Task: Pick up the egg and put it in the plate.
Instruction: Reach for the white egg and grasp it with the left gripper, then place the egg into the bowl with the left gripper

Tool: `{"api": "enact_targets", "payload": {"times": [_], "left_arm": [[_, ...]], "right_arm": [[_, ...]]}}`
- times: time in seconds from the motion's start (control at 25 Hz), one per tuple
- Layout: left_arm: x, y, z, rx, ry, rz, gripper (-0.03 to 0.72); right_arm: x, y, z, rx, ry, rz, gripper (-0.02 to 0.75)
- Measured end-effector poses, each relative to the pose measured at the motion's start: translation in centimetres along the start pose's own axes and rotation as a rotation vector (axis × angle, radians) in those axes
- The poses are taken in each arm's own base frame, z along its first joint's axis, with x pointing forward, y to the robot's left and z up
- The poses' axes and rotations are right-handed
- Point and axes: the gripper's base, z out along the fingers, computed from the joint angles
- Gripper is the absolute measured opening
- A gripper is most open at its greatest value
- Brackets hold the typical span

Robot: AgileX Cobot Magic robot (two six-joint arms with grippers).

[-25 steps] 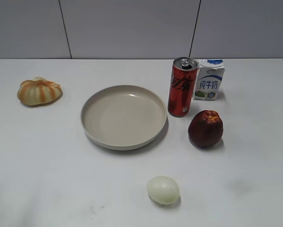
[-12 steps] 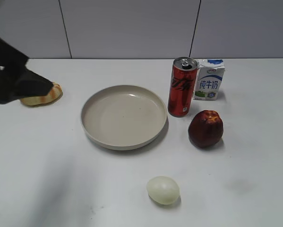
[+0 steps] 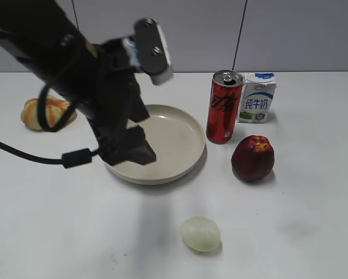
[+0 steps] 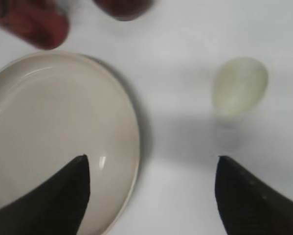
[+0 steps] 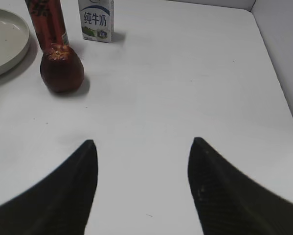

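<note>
Approach step: your left gripper [image 4: 151, 196], fingers spread and empty, hangs over the plate [image 4: 129, 117]. Next, carry it to the egg [image 4: 240, 85] and straddle it.

setting: lab test bench | evidence: bare white table [image 3: 313, 244], grey panelled wall [image 3: 191, 35]

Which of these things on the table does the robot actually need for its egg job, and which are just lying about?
Needed:
- small pale yellowish-white oval egg
- large round shallow beige plate
- open left hand, above the plate's edge

Just lying about:
- tall red drink can
- small white-and-blue milk carton
- dark red apple
- ribbed orange-and-cream bread roll
</note>
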Motion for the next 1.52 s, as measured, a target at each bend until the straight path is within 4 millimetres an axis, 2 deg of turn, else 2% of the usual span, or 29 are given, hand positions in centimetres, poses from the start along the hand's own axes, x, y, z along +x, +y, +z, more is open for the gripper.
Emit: {"api": "enact_targets", "payload": {"times": [0.16, 0.32, 0.48, 0.64, 0.88, 0.96, 1.08, 1.12, 1.28, 1.4, 1.52], "left_arm": [[-1.8, -2.0, 4.8, 0.121, 0.077, 0.178, 0.589], [-2.3, -4.1, 9.2, 0.22, 0.16, 0.274, 0.58], [-2.5, -5.2, 11.8, 0.259, 0.184, 0.302, 0.578], [-2.6, -5.3, 13.4, 0.258, 0.171, 0.281, 0.576], [-2.3, -5.5, 14.6, 0.271, 0.166, 0.246, 0.568], [-2.2, -5.6, 15.0, 0.28, 0.163, 0.226, 0.536], [-2.1, -5.7, 15.4, 0.288, 0.166, 0.217, 0.429], [-2.1, -5.7, 15.3, 0.287, 0.164, 0.217, 0.43], [-2.6, -5.4, 14.2, 0.263, 0.149, 0.23, 0.43], [-3.1, -4.9, 12.5, 0.214, 0.146, 0.235, 0.43], [-3.1, -3.5, 10.5, 0.137, 0.147, 0.179, 0.43]], "right_arm": [[0.0, 0.0, 0.0, 0.0, 0.0, 0.0, 0.447], [0.0, 0.0, 0.0, 0.0, 0.0, 0.0, 0.447], [0.0, 0.0, 0.0, 0.0, 0.0, 0.0, 0.447], [0.0, 0.0, 0.0, 0.0, 0.0, 0.0, 0.447], [0.0, 0.0, 0.0, 0.0, 0.0, 0.0, 0.447], [0.0, 0.0, 0.0, 0.0, 0.0, 0.0, 0.447], [0.0, 0.0, 0.0, 0.0, 0.0, 0.0, 0.447], [0.0, 0.0, 0.0, 0.0, 0.0, 0.0, 0.447], [0.0, 0.0, 0.0, 0.0, 0.0, 0.0, 0.447], [0.0, 0.0, 0.0, 0.0, 0.0, 0.0, 0.447], [0.0, 0.0, 0.0, 0.0, 0.0, 0.0, 0.447]]}}
